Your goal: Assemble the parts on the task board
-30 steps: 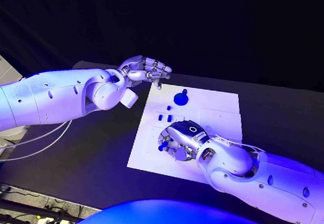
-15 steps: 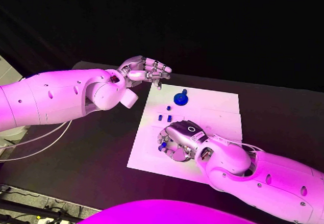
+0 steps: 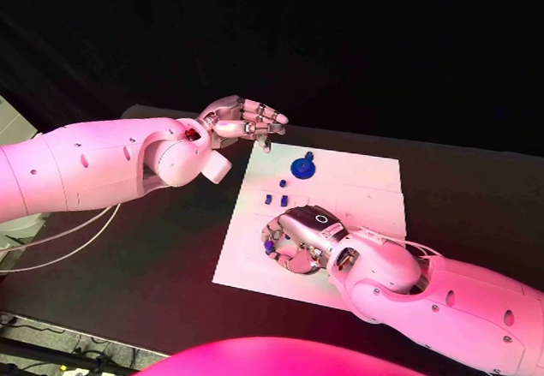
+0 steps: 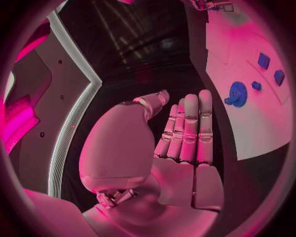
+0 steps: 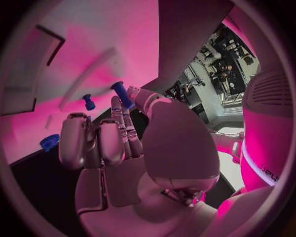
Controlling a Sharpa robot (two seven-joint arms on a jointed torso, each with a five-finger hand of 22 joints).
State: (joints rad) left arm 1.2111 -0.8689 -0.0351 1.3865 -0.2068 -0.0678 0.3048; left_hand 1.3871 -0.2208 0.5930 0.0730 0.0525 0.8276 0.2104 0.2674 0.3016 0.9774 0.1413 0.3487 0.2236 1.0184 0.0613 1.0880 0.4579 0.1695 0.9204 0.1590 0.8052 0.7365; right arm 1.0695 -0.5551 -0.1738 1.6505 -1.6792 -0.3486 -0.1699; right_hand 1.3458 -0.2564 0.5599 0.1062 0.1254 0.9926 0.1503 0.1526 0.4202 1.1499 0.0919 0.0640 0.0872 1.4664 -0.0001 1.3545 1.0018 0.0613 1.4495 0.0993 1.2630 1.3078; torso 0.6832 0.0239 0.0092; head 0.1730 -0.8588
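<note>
- Shifted slightly across the task board [image 3: 372,181] since a second ago: right hand [image 3: 299,239], now a touch further toward the board's left edge and a little lower over it; left hand unmoved.
- Nearest on the board: right hand, fingers curled downward over the left-hand part of the plate, pinching a small blue peg [image 5: 121,94] between thumb and fingertip, as the right wrist view shows.
- Just beside that hand, at the board's left edge: a flash of blue [image 3: 270,247], probably the held peg or one lying under the fingers; cannot tell which.
- Further up the board: two small blue blocks [image 3: 275,200] side by side, and another tiny blue piece [image 3: 282,183] just beyond them, all apart from the hand.
- Further still, near the board's far edge: a round blue gear [image 3: 303,166] with toothed rim, lying flat, a small blue stub touching its far side.
- Beyond the board's far left corner: left hand [image 3: 243,118], raised off the table, fingers pressed together and half curled, holding nothing, seen straight and side by side in the left wrist view.
- Step in hand, by judgement: seating the pinched peg into a hole in the board.
- Next move likely calls for keeping the peg upright, lining it over its socket and pressing straight down; socket itself hidden under the fingers.
</note>
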